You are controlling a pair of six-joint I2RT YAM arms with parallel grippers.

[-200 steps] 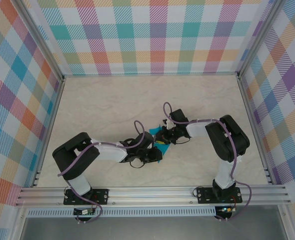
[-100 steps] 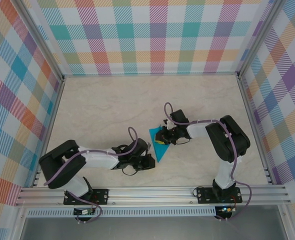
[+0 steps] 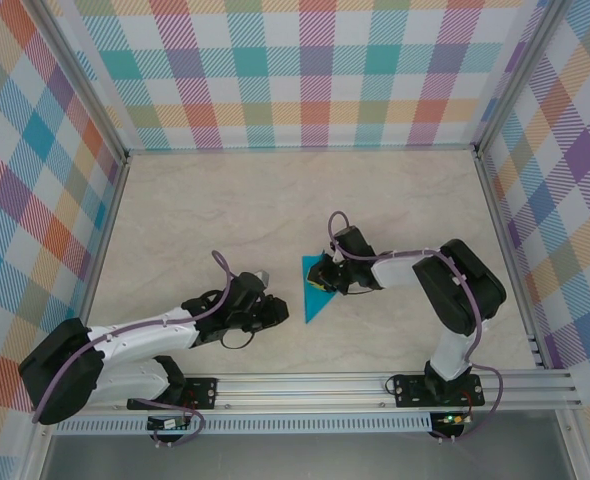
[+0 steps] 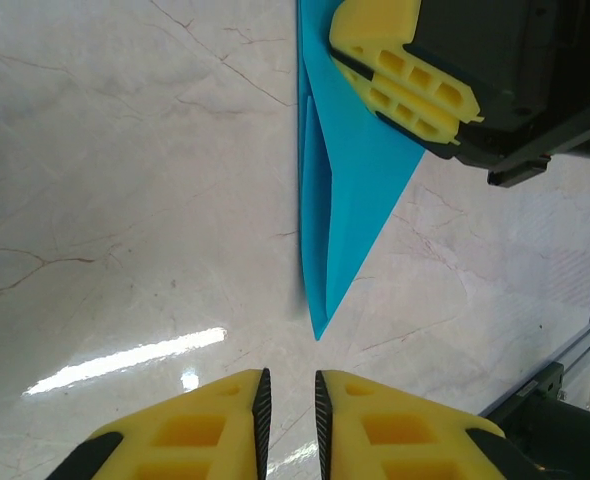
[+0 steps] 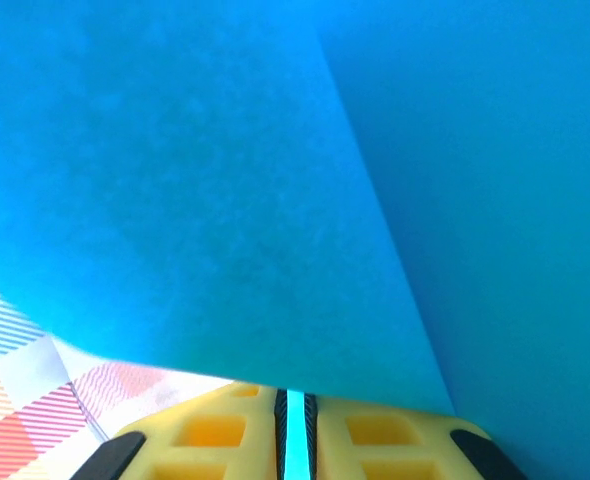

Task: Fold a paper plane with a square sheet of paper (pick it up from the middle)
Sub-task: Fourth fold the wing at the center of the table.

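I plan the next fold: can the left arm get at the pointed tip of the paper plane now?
Probably yes. The paper plane lies with its tip pointing at the left fingers, bare table between. The right fingers pinch only the wide far end.

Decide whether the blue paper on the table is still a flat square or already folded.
Folded. The blue paper is a narrow pointed triangle with layered edges along one side, and the right gripper is clamped on its wide end.

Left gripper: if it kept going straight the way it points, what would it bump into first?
Probably the pointed tip of the folded teal-blue paper plane, which lies just ahead of the left gripper; bare marble-look table separates them. Height is hard to judge.
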